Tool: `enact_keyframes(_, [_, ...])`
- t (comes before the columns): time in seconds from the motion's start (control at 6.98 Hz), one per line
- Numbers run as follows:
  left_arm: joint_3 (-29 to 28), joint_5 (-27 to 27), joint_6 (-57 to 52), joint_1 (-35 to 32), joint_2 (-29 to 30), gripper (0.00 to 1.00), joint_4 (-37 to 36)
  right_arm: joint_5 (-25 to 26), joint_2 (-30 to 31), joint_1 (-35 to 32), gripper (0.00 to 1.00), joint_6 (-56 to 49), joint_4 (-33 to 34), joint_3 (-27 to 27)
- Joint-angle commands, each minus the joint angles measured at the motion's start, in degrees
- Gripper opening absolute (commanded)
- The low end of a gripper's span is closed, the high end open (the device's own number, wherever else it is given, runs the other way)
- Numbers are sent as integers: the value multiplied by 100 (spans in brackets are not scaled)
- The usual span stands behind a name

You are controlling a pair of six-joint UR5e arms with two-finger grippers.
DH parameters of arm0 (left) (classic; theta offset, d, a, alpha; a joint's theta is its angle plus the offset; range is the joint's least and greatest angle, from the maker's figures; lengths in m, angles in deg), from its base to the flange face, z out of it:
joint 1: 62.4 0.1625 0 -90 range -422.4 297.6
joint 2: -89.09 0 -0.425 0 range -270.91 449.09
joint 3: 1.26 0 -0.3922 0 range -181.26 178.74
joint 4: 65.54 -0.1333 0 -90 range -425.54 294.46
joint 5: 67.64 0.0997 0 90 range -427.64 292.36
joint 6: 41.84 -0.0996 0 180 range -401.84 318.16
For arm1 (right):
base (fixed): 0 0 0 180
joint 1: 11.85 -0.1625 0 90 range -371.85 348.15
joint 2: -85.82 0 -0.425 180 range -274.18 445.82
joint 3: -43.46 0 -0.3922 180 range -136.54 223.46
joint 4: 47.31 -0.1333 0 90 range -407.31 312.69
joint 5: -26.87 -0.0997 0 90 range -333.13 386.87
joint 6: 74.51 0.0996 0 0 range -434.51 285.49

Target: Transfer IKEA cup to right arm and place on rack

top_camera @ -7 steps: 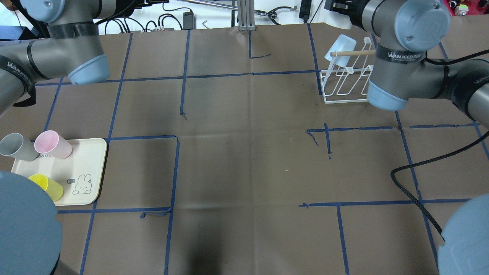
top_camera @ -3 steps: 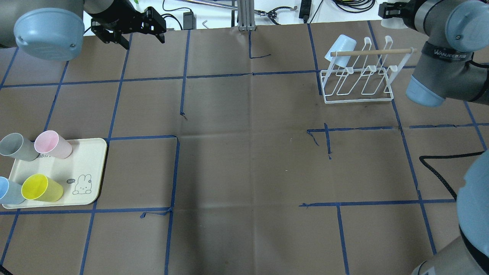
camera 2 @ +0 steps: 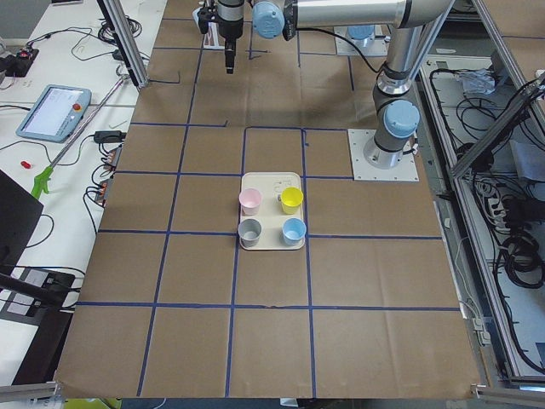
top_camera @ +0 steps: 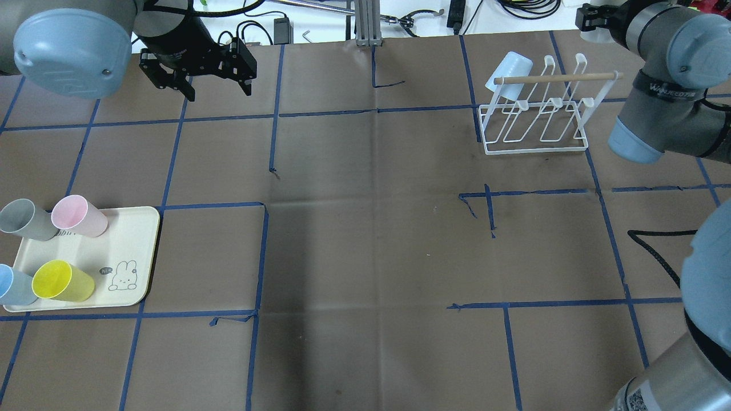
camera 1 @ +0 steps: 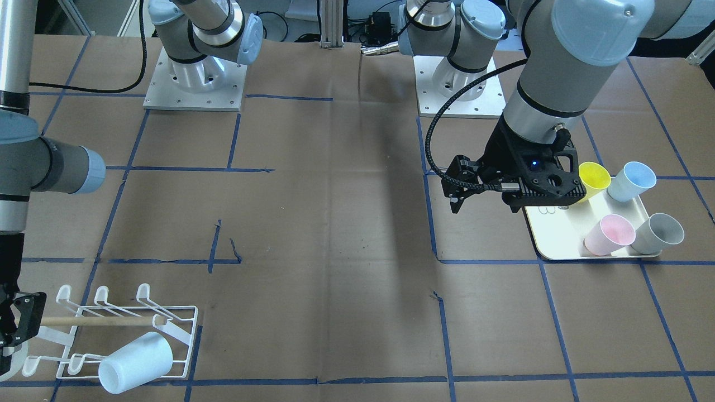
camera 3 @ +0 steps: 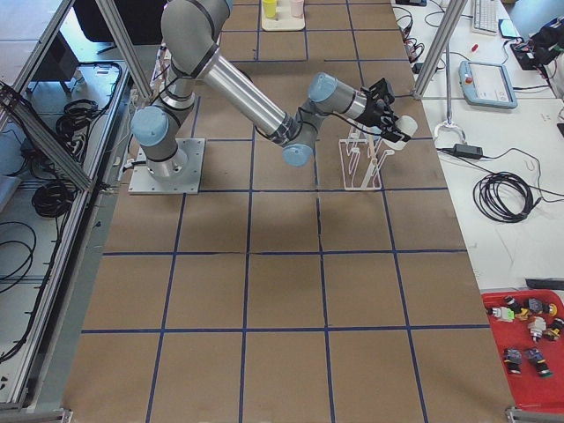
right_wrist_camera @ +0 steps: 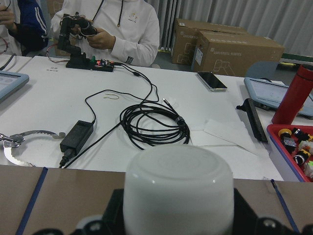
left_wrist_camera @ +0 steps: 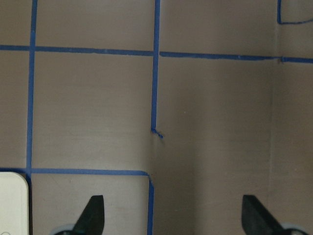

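My right gripper (top_camera: 593, 23) hangs beyond the far right end of the rack (top_camera: 537, 134) and is shut on a white IKEA cup (right_wrist_camera: 178, 191), whose base fills the right wrist view. The same cup (camera 3: 403, 138) shows beside the rack's dowel bar (top_camera: 557, 77). A pale blue cup (top_camera: 510, 68) hangs tilted on the rack's left end. My left gripper (top_camera: 197, 74) hovers over the far left of the table, open, with nothing between its fingertips (left_wrist_camera: 93, 215).
A cream tray (top_camera: 128, 245) at the near left holds pink (top_camera: 79, 216), grey (top_camera: 25, 220), yellow (top_camera: 61, 281) and blue (top_camera: 12, 285) cups. A black cable (top_camera: 657, 251) lies at the right. Beyond the far edge, a person sits at a white bench with cables.
The left arm's elbow swung out of the overhead view and the right arm moved aside, uncovering the rack and the tray. The left gripper has come into view and moved a little nearer. The right gripper still holds the cup.
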Motion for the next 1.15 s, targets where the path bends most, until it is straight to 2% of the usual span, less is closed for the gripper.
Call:
enact_keyframes(0.0, [12, -49, -23, 442, -53, 100, 243, -12, -281, 3, 23, -4, 231, -95])
enact_keyframes(0.29, [-14, -32, -24, 446, -44, 100, 263, -12, -510, -6, 23, 14, 337, -184])
enact_keyframes(0.72, [21, -6, 3, 104, -61, 100, 254, -3, -511, -50, 23, 66, 487, -17])
enact_keyframes(1.0, [30, -15, 3, 103, -88, 100, 245, -3, -493, -59, 23, 93, 548, 176])
